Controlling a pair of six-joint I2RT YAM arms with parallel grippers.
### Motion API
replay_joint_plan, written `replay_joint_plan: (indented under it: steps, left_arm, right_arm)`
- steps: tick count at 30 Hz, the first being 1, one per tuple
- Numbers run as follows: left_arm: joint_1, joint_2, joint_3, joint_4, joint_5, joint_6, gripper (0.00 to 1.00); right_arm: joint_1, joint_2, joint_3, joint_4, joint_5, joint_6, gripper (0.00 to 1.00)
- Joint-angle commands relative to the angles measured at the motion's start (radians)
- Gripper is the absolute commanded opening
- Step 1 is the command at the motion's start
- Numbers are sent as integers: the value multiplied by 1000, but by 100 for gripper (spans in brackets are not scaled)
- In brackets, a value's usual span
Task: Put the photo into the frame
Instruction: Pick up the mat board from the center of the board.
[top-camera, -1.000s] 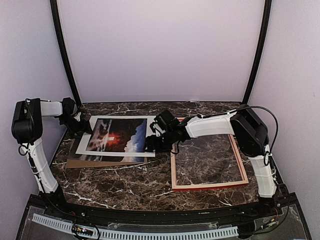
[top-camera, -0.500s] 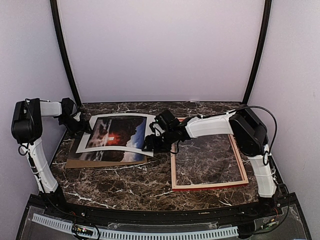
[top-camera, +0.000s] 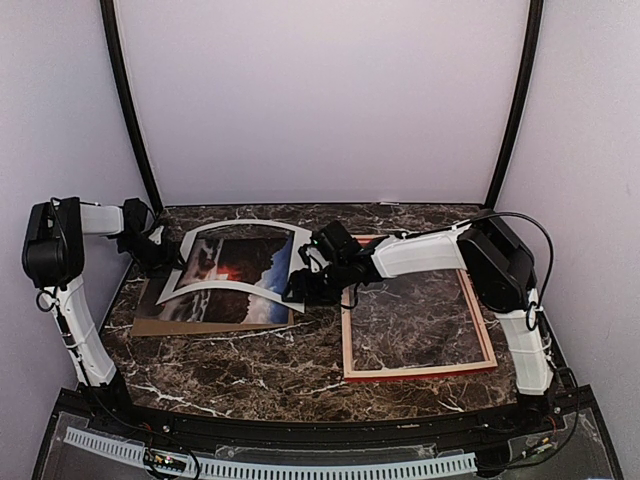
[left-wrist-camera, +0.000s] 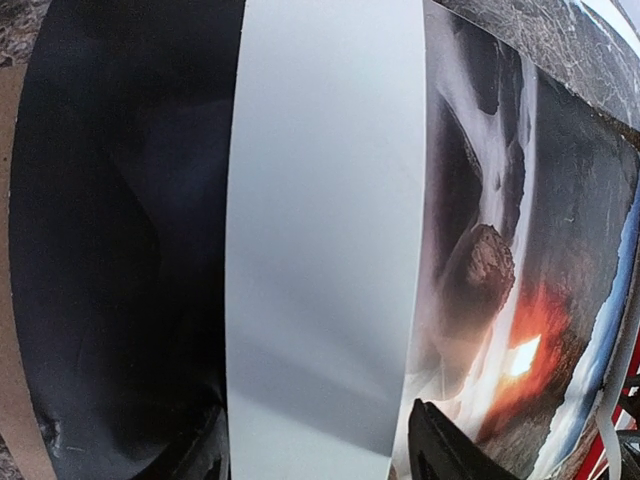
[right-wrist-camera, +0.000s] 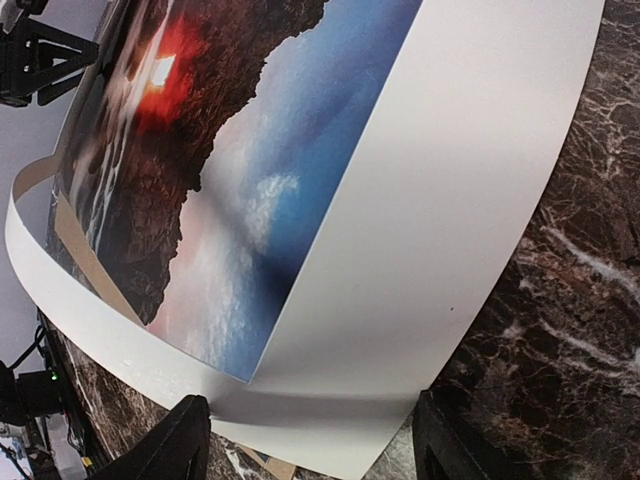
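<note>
Left pincer (top-camera: 165, 262) and right pincer (top-camera: 297, 290) stand closed on the white mat, pressing the mat's (top-camera: 240, 229) ends so it arches over the photo (top-camera: 235, 265) on the board (top-camera: 150, 325), left of the frame (top-camera: 347, 345). Squeezed further, the mat may crease or spring free, dragging the photo.

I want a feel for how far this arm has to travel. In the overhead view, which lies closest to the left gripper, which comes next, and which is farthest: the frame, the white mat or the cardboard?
From the left gripper:
1. Mat: right at its fingertips, bowed upward.
2. Cardboard: lying flat just below the mat, on the left side.
3. Frame: farthest, over on the right side.
</note>
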Motion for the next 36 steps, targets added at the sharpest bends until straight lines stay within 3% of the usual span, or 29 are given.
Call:
replay_joint_plan:
  steps: [1, 11, 15, 24, 36]
  left_arm:
    - [-14, -44, -33, -19, -28, 21, 62]
    - [-119, -29, -22, -55, -218, 50, 60]
    - [-141, -29, -17, -64, -260, 50, 52]
    - [-148, -45, -10, -73, -286, 52, 33]
    - [-147, -71, -9, -77, -315, 62, 28]
  right_arm:
    - [-5, 21, -24, -6, -14, 7, 71]
    - [-5, 34, -9, -8, -34, -2, 71]
    - [-5, 33, -6, -12, -36, -7, 71]
    - [-21, -1, 4, -50, -39, -39, 72]
    - [-34, -84, 38, -149, -17, -118, 73]
